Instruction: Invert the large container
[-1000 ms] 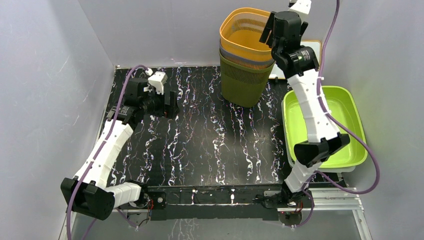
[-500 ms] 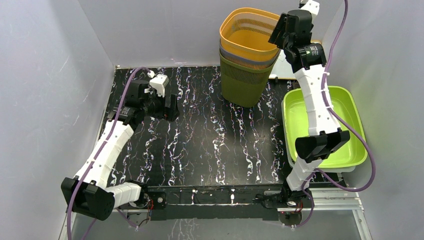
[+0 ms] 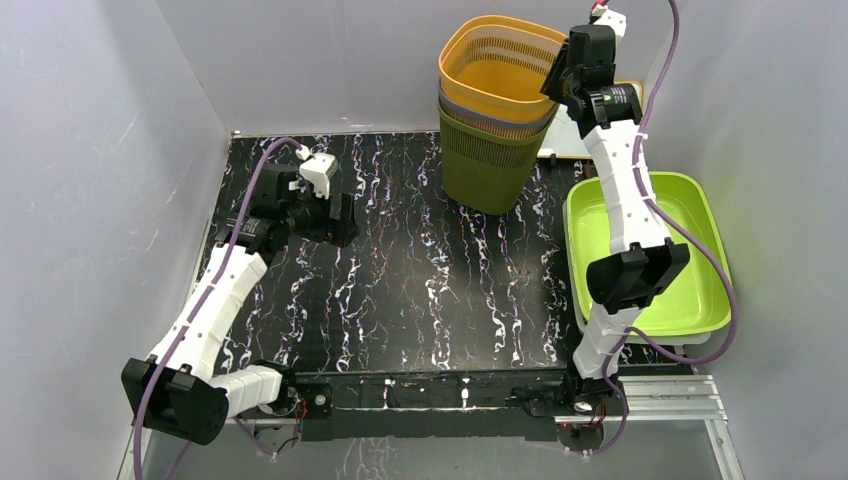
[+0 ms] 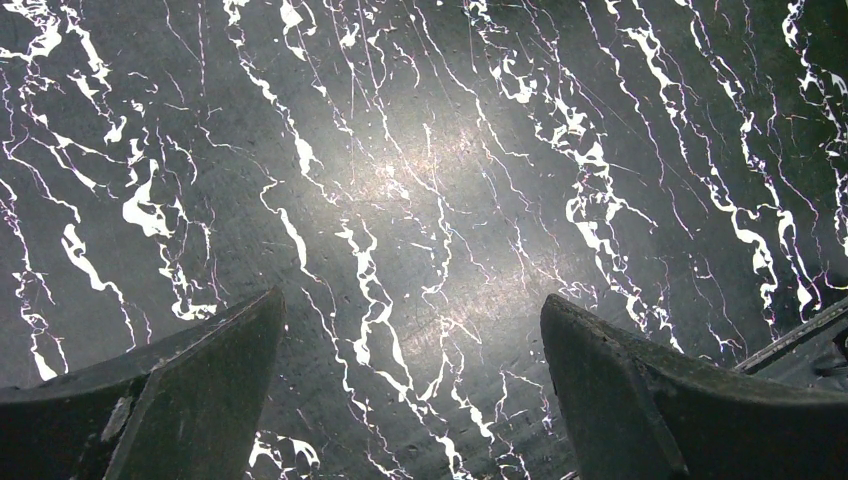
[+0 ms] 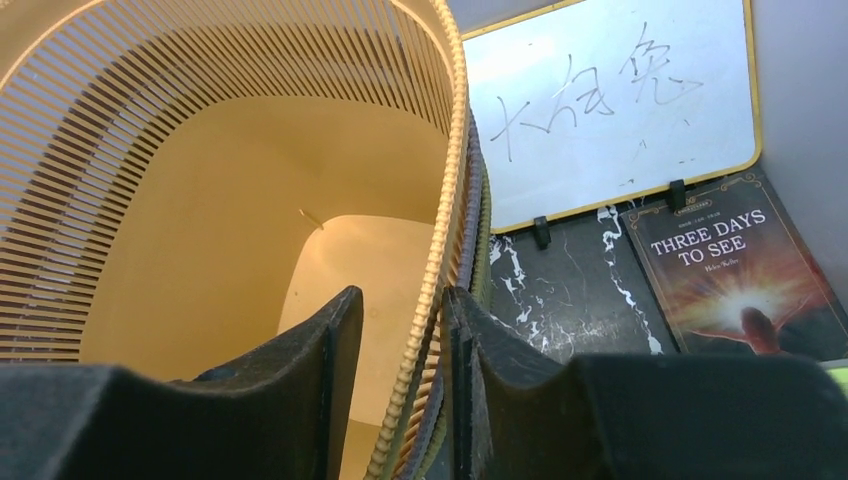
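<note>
Currently the right gripper (image 5: 400, 305) straddles the large container's rim (image 5: 447, 200).

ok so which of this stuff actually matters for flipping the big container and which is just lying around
For the job: orange basket, stacked above the olive basket; right gripper, fingers either side of the orange rim.
Lying about: green tray, whiteboard, book.

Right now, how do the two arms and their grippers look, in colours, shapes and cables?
Both the left arm and the right arm have white segmented links joined by black housings, and a purple cable runs along each. The left gripper and the right gripper each have two dark, wedge-shaped fingers.
</note>
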### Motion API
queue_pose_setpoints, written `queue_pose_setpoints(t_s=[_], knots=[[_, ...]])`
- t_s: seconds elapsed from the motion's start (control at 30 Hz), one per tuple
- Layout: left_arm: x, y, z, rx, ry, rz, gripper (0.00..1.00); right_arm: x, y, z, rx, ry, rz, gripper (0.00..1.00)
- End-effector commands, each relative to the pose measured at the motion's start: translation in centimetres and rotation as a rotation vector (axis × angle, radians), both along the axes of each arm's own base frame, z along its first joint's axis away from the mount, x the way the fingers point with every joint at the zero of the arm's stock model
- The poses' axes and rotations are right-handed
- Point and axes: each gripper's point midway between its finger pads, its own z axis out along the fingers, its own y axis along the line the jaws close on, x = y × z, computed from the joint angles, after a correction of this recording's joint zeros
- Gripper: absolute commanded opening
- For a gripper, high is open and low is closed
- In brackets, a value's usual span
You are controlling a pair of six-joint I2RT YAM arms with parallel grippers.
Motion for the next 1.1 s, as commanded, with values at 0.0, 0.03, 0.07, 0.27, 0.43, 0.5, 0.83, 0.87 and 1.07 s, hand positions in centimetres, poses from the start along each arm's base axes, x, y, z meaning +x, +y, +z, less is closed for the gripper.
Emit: queue_pose_setpoints(t_s=[0.0,0.03,0.07,0.27,0.43,0.5,0.83,0.87,1.07], knots=[[-0.6,-0.1,0.5,-0.010,-0.025,-0.013,0.98,-0.1,-0.1,2.2,-0.002,-0.070,0.004,0.04],[-0.6,-0.1,0.4,-0.011,-0.022,-0.013,0.98,-0.2,-0.3,2.2,-0.008,-0.068,-0.003,0.00],[-0.6,-0.1,0.4,-0.011,-0.024,-0.012,0.98,-0.3,-0.5,2.2,-0.013,-0.068,-0.010,0.00],[-0.5,0.0,0.7,-0.007,-0.029,-0.007,0.98,-1.8,-1.6,5.6,-0.017,-0.153,-0.060,0.00],[-0.5,-0.1,0.7,-0.011,-0.030,-0.008,0.98,-3.2,-1.8,9.3,-0.002,-0.246,-0.063,0.00],[-0.5,-0.1,0.6,-0.011,-0.027,-0.007,0.98,-4.2,-1.6,11.7,0.017,-0.309,-0.047,0.00],[-0.6,0.2,0.6,-0.001,-0.033,0.001,0.98,-9.2,0.7,22.6,0.203,-0.637,0.086,0.00],[-0.7,0.3,0.7,0.001,-0.034,0.002,0.98,-9.5,0.8,23.1,0.214,-0.653,0.091,0.00],[-0.7,0.4,0.7,0.005,-0.035,0.008,0.98,-11.5,0.8,25.4,0.267,-0.743,0.102,0.00]])
